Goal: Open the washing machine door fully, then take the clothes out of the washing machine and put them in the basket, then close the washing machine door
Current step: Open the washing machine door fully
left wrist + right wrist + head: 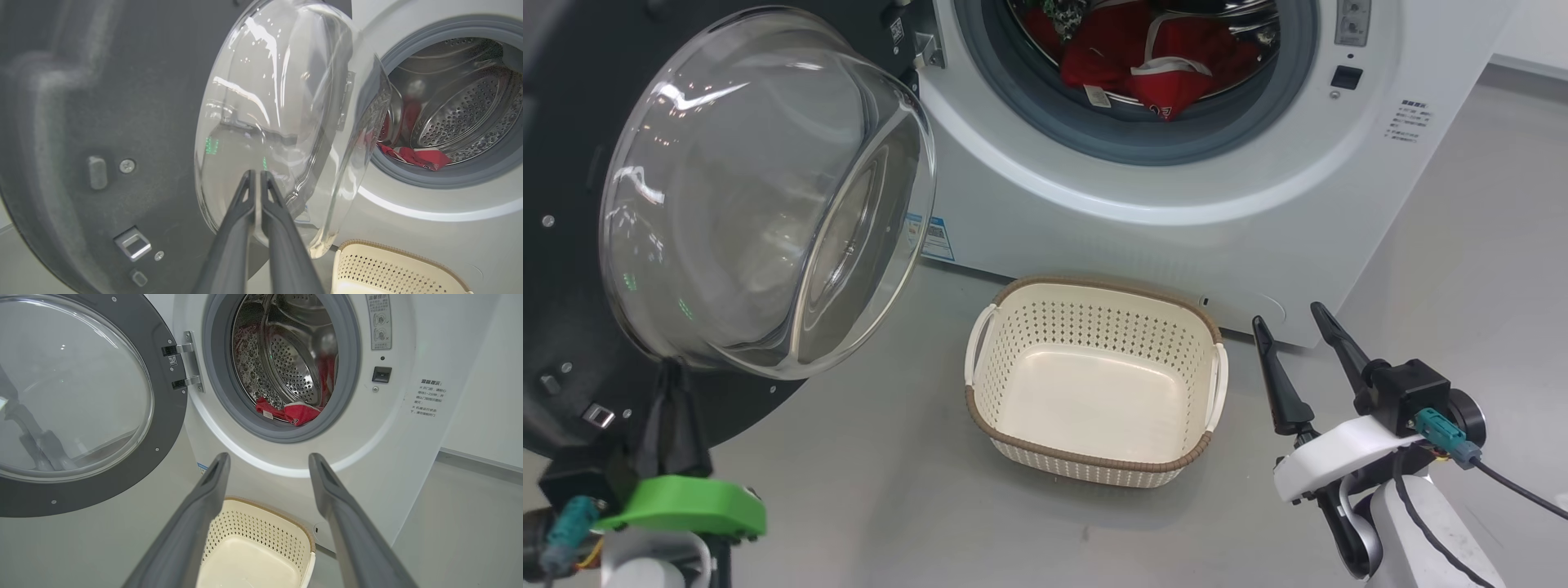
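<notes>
The washing machine (1160, 237) stood with its round hole wide open. The washing machine door (572, 122) hung out on the robot's left side, held by its hinge (190, 361), and its big clear glass bowl (760, 196) bulged out toward the robot.

Inside the shiny steel drum (294, 363) lay the clothes (1152, 57). They were bright red with white strips, all in a heap at the bottom front of the drum. Some of the red cloth touched the grey rubber ring (1127, 139) at the front edge of the hole. A small white label showed on one piece.

The basket (1094, 457) sat on the grey floor (890, 490), just in front of the washing machine and right under the hole. Its bare cream bottom showed, with rows of little holes in its sides.

The left gripper (256, 173) had its two dark fingers pressed tight together with nothing between them. Its tips were right up at the low edge of the glass bowl; I could not tell if they touched it.

The right gripper (1290, 317) hung near the right side of the basket, its fingers spread far apart and holding nothing. They pointed toward the front of the washing machine.
</notes>
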